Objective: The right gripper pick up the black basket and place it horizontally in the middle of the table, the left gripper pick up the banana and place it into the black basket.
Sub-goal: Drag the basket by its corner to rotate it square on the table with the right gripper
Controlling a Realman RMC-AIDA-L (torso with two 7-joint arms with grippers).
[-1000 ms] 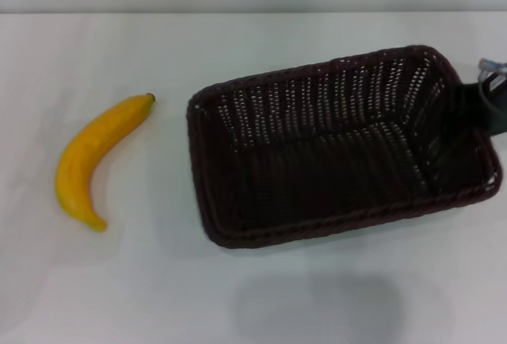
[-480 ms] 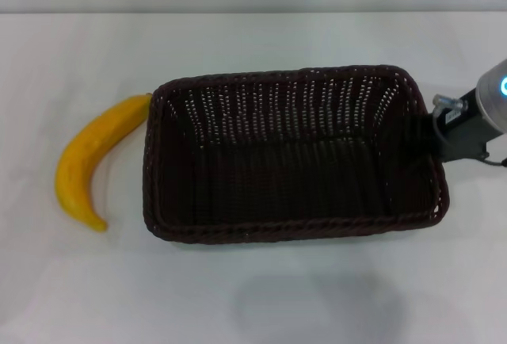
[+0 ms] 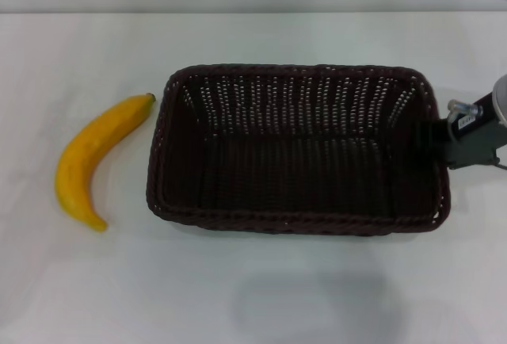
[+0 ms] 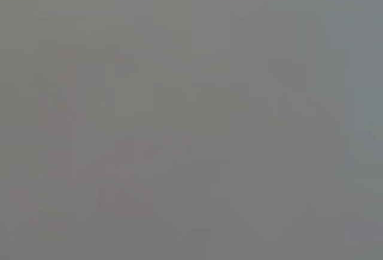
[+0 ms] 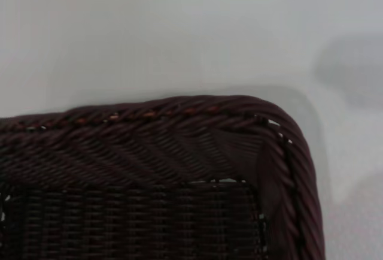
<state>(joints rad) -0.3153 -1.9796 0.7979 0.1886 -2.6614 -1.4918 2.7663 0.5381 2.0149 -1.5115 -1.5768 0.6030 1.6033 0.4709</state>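
Note:
The black basket (image 3: 293, 71) lies level and lengthwise across the middle right of the white table (image 3: 238, 296); I cannot tell whether it rests on the table or hangs just above it. My right gripper (image 3: 440, 136) is at the middle of its right-hand rim and shut on it, with the fingertips hidden against the dark weave. The right wrist view shows one rounded corner of the basket (image 5: 179, 110) over the table. The banana (image 3: 83, 154) lies on the table just left of the basket, stem tip close to its left rim but apart. My left gripper is out of view.
The table's far edge (image 3: 253, 13) runs along the back. A faint shadow (image 3: 317, 304) lies on the table in front of the basket. The left wrist view shows only plain grey.
The basket has swung from tilted to level and shifted left towards the banana, carried by my right gripper. The banana has not moved.

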